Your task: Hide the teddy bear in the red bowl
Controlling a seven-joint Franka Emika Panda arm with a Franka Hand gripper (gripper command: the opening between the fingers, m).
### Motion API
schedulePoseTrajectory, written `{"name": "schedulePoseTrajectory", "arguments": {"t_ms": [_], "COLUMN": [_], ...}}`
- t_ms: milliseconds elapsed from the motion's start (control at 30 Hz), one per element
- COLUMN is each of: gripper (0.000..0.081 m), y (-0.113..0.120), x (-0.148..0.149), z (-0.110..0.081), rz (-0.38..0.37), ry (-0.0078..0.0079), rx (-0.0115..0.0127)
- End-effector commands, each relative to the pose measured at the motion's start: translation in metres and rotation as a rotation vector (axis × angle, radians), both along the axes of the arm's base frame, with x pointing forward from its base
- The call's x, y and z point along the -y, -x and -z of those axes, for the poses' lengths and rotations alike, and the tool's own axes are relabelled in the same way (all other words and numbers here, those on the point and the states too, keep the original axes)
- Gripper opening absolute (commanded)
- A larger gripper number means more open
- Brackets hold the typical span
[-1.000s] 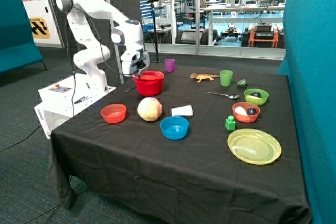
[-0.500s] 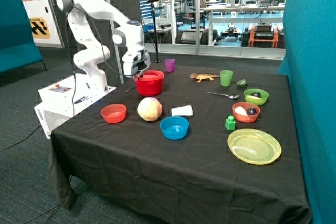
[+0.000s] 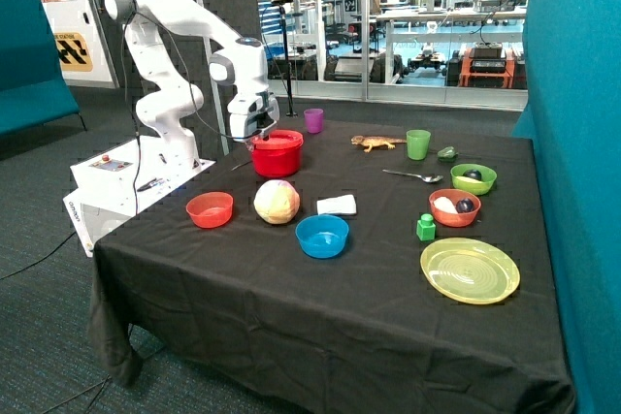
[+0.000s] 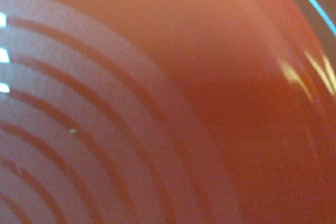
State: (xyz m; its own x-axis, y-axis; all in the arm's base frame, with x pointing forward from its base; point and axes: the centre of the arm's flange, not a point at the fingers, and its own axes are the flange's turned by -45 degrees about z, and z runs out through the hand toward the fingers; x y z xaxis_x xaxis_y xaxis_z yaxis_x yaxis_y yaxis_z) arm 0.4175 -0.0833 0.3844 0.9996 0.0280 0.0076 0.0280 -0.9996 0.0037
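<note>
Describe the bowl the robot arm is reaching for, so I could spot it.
Follow the white arm down to its gripper: it hangs at the rim of the red bowl, at the table's far edge. It's deep, tall-sided and bright red, unlike the shallow orange bowl nearby.

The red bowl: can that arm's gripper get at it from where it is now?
Probably yes. The gripper is right at the left rim of the red bowl, and nothing stands between them. The wrist view is filled with red ridged plastic.

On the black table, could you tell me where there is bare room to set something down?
The widest bare cloth lies along the near edge, in front of the blue bowl and yellow plate. The far corner around the green bowl is crowded. The gripper is at the red bowl.
</note>
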Motion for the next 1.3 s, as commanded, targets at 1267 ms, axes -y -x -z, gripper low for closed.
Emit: {"name": "schedulePoseTrajectory", "arguments": {"t_ms": [1267], "gripper": [0.0682], "y": [-0.003], "x": [0.015], "z": [-0.073], "rz": [-0.007], "ry": [-0.0034], "rx": [-0.0077]}}
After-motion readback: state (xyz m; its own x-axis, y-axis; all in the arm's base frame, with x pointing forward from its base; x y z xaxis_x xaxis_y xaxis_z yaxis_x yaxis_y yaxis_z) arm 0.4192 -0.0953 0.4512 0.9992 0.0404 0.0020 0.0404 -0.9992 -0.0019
